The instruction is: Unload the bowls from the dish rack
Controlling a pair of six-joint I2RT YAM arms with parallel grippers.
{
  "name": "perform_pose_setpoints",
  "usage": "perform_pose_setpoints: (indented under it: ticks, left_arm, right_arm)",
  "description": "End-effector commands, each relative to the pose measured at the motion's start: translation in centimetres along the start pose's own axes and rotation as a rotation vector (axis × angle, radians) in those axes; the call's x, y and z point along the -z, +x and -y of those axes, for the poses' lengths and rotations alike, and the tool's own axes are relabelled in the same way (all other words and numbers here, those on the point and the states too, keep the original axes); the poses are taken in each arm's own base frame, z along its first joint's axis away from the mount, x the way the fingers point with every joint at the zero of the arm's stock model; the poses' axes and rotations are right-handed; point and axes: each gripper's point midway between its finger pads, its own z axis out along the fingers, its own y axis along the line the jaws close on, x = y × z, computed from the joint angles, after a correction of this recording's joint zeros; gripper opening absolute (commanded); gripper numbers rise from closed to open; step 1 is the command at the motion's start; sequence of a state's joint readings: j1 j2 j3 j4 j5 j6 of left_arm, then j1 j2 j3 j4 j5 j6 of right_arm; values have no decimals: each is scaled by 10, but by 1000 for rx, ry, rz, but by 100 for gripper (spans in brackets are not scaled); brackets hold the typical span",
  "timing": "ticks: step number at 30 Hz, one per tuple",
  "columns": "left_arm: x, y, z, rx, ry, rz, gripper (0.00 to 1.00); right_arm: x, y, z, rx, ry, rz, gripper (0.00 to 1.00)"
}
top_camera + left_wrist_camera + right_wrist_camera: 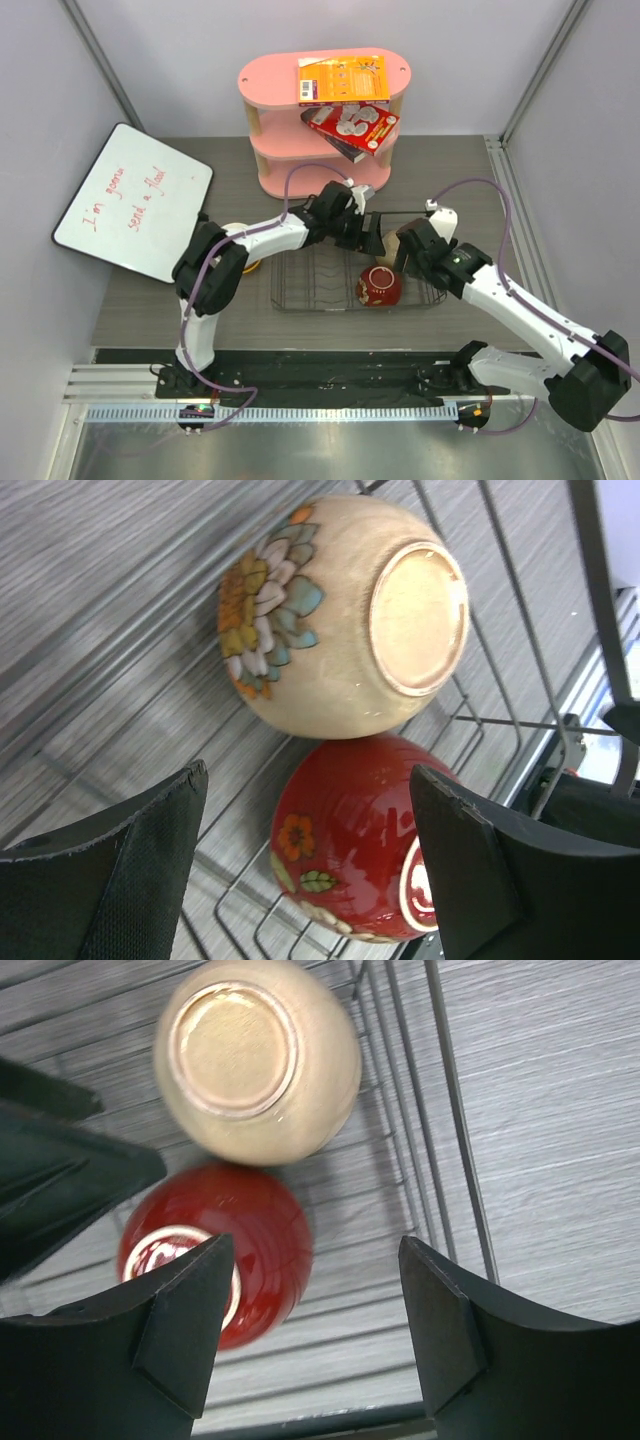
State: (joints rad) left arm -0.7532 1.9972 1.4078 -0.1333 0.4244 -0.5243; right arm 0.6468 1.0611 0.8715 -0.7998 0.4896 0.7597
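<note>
Inside the dish rack, toward its right end: beige bowl and dark red bowl, both bottom-up, foot rings showing, sides touching. Over the pair, left pincer, spread wide, holding nothing, dark red bowl seen between its fingers and touching neither. Opposite, right pincer, likewise wide and empty, above the rack's side wires, dark red bowl just beside one finger.

Probably light, rigid and glazed, hence slick and breakable. Round bellies poor for pinching, apt to squirt out under a hard squeeze. Better to straddle the widest part of the belly squarely, or hook one finger under the rim once tipped. Close gently, lift straight up clear of the tines, avoid knocking the neighbour, set down on the counter.
</note>
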Motion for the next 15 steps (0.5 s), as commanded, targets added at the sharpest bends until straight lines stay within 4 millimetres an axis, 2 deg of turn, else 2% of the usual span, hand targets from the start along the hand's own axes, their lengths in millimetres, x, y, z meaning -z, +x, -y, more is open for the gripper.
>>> perform_pose_setpoints:
  ticks: [1, 4, 6, 7, 8, 10, 15]
  left_arm:
    - [-9, 1, 2, 32, 33, 1, 82]
    - [-14, 5, -4, 43, 36, -7, 82]
    - [-15, 2, -5, 52, 67, 2, 82]
    - [-16, 9, -10, 93, 70, -8, 82]
    - [-16, -3, -8, 88, 109, 44, 82]
    - [-18, 4, -11, 128, 142, 38, 83]
    - [-31, 11, -19, 188, 115, 38, 82]
  right_arm:
    - [-11, -23, -1, 18, 40, 60, 73]
    - [-21, -34, 5, 43, 72, 74, 70]
    - [-27, -49, 14, 32, 118, 99, 69]
    - [-29, -55, 17, 46, 128, 104, 69]
    - [-31, -62, 20, 41, 145, 119, 69]
    - [-35, -78, 24, 23, 166, 148, 69]
    - [-48, -94, 13, 61, 159, 169, 69]
